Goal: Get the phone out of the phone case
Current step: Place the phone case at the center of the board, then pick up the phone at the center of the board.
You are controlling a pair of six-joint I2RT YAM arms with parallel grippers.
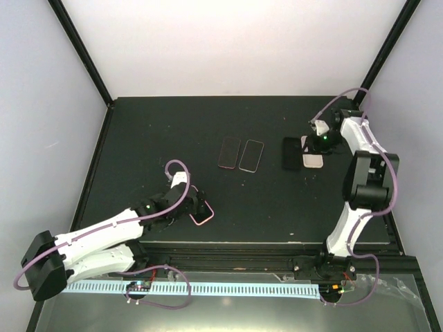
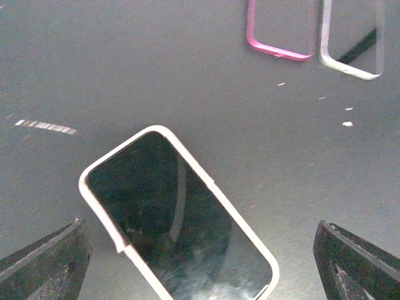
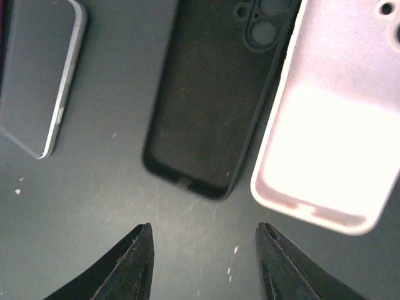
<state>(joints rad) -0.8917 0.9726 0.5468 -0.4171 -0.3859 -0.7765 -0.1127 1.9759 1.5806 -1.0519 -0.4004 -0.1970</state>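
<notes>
A phone in a pale pink case (image 1: 201,215) lies screen up near the table's front, just right of my left gripper (image 1: 185,209). In the left wrist view the cased phone (image 2: 178,225) lies diagonally between my open fingers (image 2: 47,262), which hover over it without touching. My right gripper (image 1: 320,143) is open and empty at the back right, over an empty black case (image 3: 215,94) and an empty pale pink case (image 3: 331,125). Both empty cases show in the top view, the black case (image 1: 291,153) and the pink case (image 1: 313,160).
Two phones lie side by side mid-table: one with a pink edge (image 1: 229,152) and one with a silver edge (image 1: 252,155). They show at the top of the left wrist view (image 2: 281,31). A silver-edged phone (image 3: 40,75) lies left of the black case.
</notes>
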